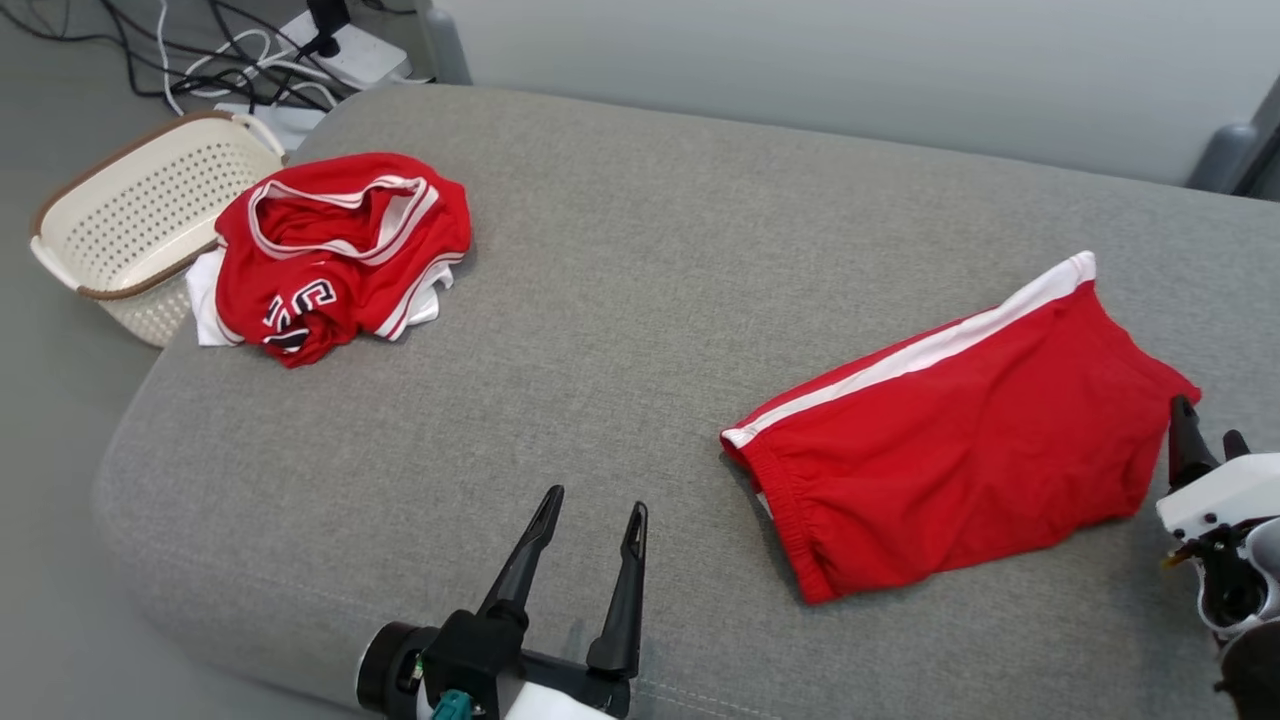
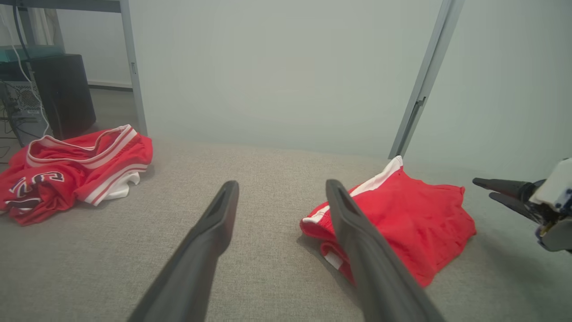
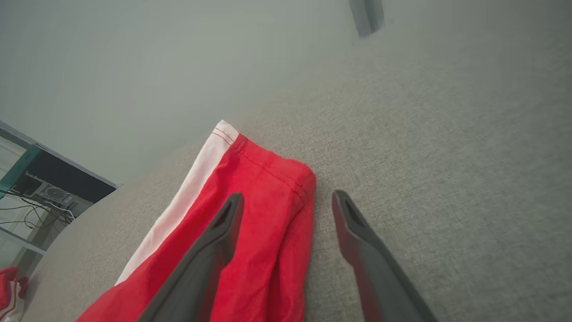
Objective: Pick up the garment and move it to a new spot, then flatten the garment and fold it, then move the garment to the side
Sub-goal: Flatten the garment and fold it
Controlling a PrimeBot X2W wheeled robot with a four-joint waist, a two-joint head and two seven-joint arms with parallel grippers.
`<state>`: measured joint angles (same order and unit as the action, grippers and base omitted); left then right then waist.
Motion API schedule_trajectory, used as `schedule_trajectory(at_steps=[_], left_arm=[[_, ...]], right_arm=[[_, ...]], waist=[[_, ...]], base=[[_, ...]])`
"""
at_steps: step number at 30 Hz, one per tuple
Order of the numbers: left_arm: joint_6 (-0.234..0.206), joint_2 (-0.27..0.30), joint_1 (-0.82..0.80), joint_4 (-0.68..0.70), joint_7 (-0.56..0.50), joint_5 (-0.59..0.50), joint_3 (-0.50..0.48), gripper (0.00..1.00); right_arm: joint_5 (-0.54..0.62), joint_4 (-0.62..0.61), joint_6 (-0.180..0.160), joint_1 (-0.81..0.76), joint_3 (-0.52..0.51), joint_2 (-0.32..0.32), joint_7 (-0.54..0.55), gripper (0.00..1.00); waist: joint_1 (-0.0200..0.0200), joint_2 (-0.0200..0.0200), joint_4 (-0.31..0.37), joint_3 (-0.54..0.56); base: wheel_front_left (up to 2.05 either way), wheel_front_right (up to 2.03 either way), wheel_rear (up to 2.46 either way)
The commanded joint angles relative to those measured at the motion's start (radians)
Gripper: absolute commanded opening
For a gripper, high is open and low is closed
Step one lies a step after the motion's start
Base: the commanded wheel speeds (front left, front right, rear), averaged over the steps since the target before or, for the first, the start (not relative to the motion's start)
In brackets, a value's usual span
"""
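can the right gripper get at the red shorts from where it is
Probably yes: the right gripper is open at the hem edge of the red shorts, one finger over the fabric, nothing in between.

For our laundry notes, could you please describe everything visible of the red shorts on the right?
The red shorts are thin, lightly creased fabric with a white side stripe and a gathered waistband. They lie flat on the gray cushion, seemingly folded in half, waistband toward the robot's left. The open right claw is at their hem corner; contact is unclear.
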<state>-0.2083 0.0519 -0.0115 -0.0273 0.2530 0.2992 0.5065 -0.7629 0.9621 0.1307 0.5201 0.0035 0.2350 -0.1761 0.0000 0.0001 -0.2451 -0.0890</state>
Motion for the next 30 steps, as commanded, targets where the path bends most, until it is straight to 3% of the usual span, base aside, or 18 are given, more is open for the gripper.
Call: schedule_trajectory(at_steps=[1, 8, 14, 15, 16, 17, 22, 30], left_arm=[[-0.008, -0.002, -0.05, 0.03, 0.009, 0.006, -0.017, 1.0], [-0.02, -0.002, -0.093, 0.03, 0.009, 0.022, 0.028, 1.0], [-0.026, -0.002, -0.112, 0.026, 0.009, 0.026, 0.035, 1.0], [-0.028, -0.002, -0.114, 0.026, 0.009, 0.027, 0.036, 1.0], [-0.029, -0.002, -0.115, 0.025, 0.009, 0.028, 0.036, 1.0], [-0.03, -0.002, -0.116, 0.025, 0.009, 0.028, 0.036, 1.0], [-0.027, -0.002, -0.114, 0.023, 0.009, 0.031, 0.033, 1.0], [-0.019, -0.002, -0.117, 0.017, 0.009, 0.024, 0.021, 1.0]], right_arm=[[-0.019, 0.026, 0.0, 0.05, 0.012, 0.023, 0.023, 1.0], [-0.001, 0.257, 0.0, 0.212, 0.022, 0.083, 0.11, 1.0], [0.056, 0.325, 0.0, 0.261, 0.01, 0.098, 0.162, 1.0], [0.063, 0.326, 0.0, 0.265, 0.006, 0.096, 0.169, 0.46], [0.069, 0.327, 0.0, 0.267, 0.001, 0.094, 0.173, 0.07], [0.076, 0.328, 0.0, 0.266, -0.003, 0.091, 0.179, 0.0], [0.119, 0.328, 0.0, 0.273, -0.017, 0.073, 0.151, 0.0], [0.14, 0.328, 0.0, 0.261, -0.03, 0.012, -0.026, 0.0]], waist=[[0.0, -0.0001, -0.046, -0.044], [0.0, -0.0001, -0.107, -0.098], [0.0, -0.0001, -0.115, -0.111], [0.0, -0.0001, -0.114, -0.11], [0.0, -0.0001, -0.111, -0.11], [0.0, -0.0001, -0.107, -0.108], [0.0, -0.0001, -0.069, -0.102], [0.0, -0.0001, 0.033, -0.091]], base=[[0.0, 0.0, 0.0], [0.0, 0.0, 0.0], [0.0, 0.0, 0.0], [0.0, 0.0, 0.0], [0.0, 0.0, 0.0], [0.0, 0.0, 0.0], [0.0, 0.0, 0.0], [0.0, 0.0, 0.0]])
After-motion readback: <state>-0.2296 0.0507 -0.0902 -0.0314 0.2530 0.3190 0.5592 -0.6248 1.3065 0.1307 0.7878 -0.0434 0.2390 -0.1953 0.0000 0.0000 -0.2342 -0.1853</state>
